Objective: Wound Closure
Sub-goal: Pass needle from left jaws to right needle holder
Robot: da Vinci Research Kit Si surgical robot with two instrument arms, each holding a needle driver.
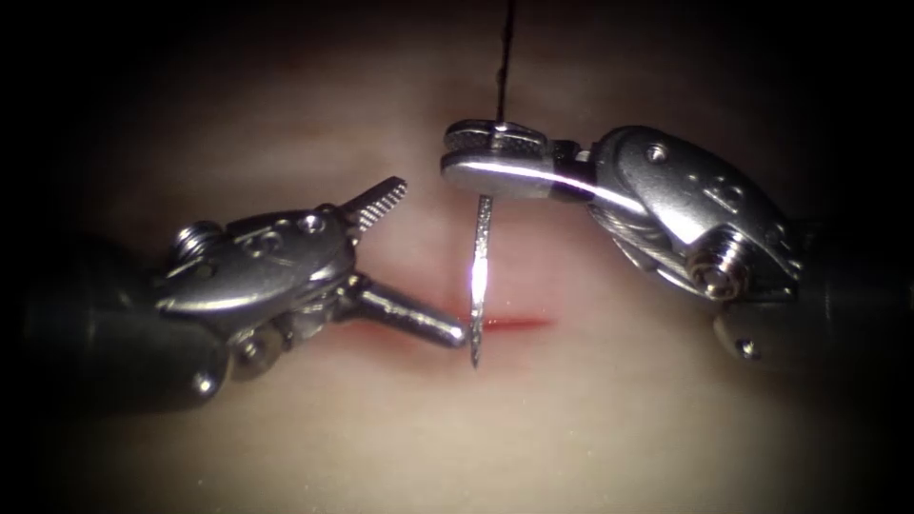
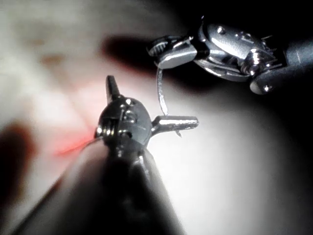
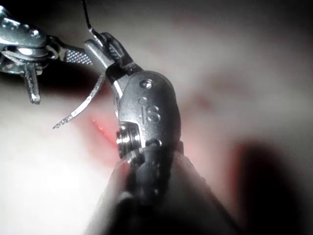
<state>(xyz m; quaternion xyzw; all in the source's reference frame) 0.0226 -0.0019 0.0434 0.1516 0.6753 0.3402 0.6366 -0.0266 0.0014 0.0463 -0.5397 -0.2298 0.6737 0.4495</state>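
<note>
My right tool comes in from the right, its jaws shut on the curved needle near the tail end. The needle hangs down with its tip just over the red cut in the tissue, and it is not in the tissue. Black thread rises from the jaws. My left tool stands open wide and holds nothing. Its lower jaw lies along the cut's left end, right beside the needle's tip. The right wrist view shows the needle free in the air below the shut jaws. In the left wrist view the needle curves down to the open tool's lower jaw.
Pink tints the tissue around the cut. The right tool's wrist and shaft cover the tissue to the cut's right. The left tool's body lies low over the left side.
</note>
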